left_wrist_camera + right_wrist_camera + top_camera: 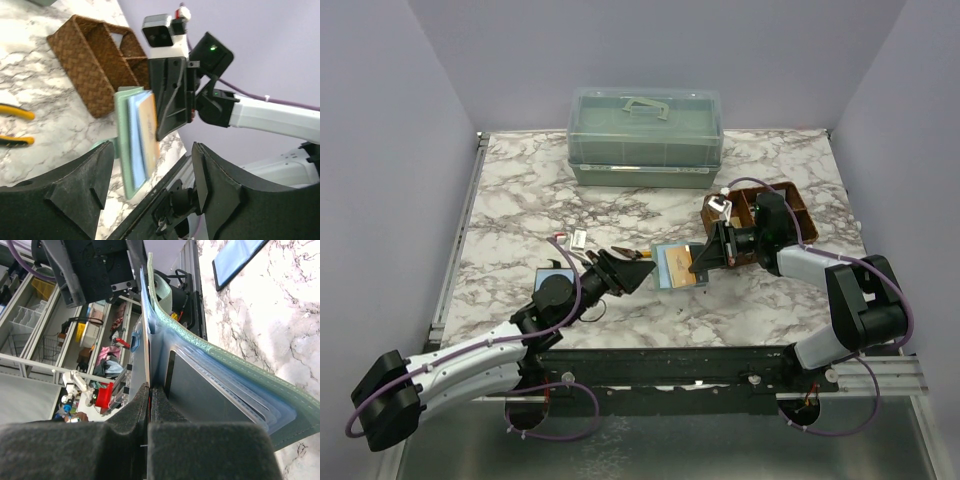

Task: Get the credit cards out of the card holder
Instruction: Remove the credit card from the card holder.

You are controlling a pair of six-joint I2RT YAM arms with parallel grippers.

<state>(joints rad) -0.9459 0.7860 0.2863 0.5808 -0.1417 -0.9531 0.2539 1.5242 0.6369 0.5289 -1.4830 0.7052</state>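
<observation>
Card holder [125,150], credit cards [149,125] pocketed inside, pinched by right gripper [150,390]; left gripper [151,160] spread empty.

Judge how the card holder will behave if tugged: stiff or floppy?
Likely floppy: the card holder bows away from where the right tool pinches it. Its clear sleeves fan apart, so a tug may splay them further. Probably light, since one thin pinch seems to hold it up.
</observation>
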